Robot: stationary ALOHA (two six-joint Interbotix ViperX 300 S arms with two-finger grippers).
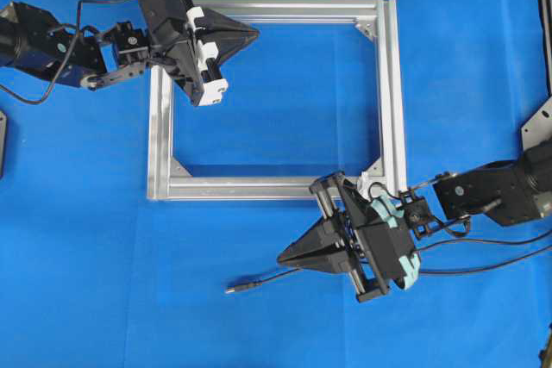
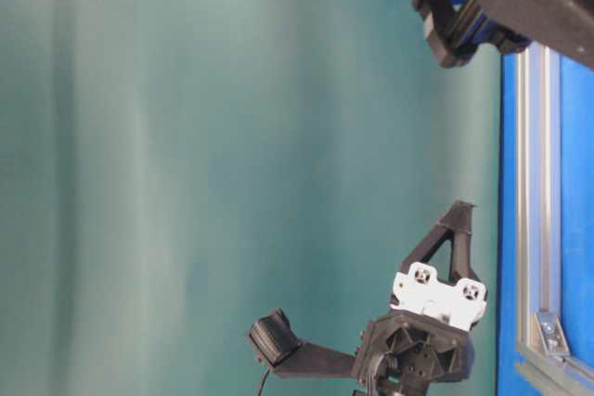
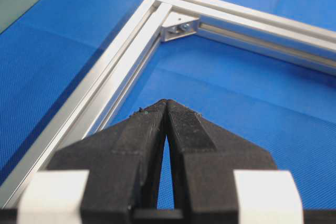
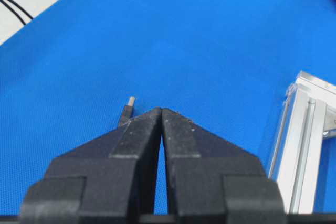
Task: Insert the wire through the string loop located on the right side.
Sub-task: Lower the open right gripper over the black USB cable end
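Blue woven cloth covers your table, under a rectangular frame (image 1: 392, 92) of grooved silver aluminium. Your right gripper (image 1: 283, 258) sits pinched closed with nothing in it, its matte black wedge fingers meeting at the tips; just beyond lies the wire (image 1: 259, 282), thin and black with a small metal-tipped plug. Your left gripper (image 1: 255, 35) is likewise closed and empty, over the frame's top rail. The table-level and left wrist views show the teal backdrop (image 2: 186, 136). The string loop is too small to make out.

Blue woven mat (image 1: 86, 213), silver frame (image 1: 392, 109), black wire (image 1: 267, 279), black tools.
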